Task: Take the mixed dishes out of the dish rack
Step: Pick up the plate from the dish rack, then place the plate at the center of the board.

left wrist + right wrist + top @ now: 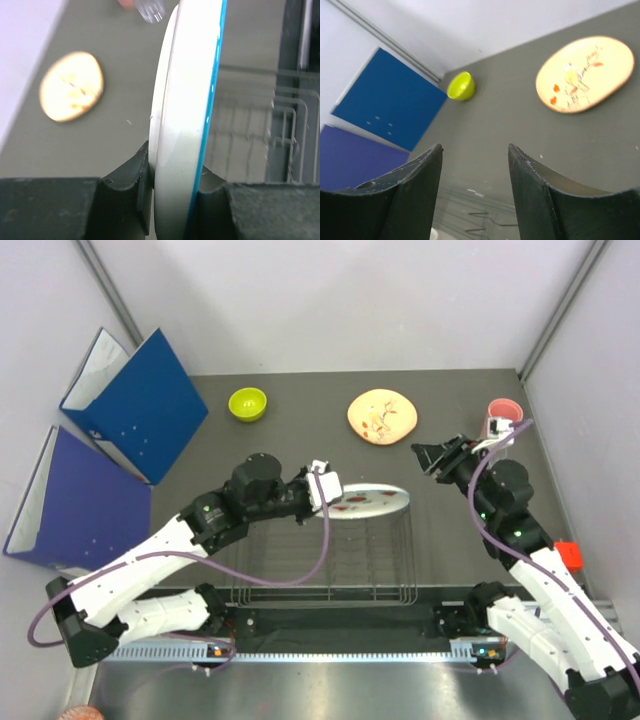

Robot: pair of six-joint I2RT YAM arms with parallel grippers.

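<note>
My left gripper is shut on the rim of the white plate with red marks and holds it above the far side of the black wire dish rack. In the left wrist view the plate stands edge-on between my fingers. My right gripper is open and empty, over the table right of the plate. The lime-green bowl, the orange-tan plate and the pink cup stand on the table behind the rack. The glass tumbler stands by the cup.
Two blue ring binders stand open at the far left. A small orange-red block lies at the right edge. Grey walls close in the table on three sides. The right wrist view shows the bowl, the orange-tan plate and rack wires.
</note>
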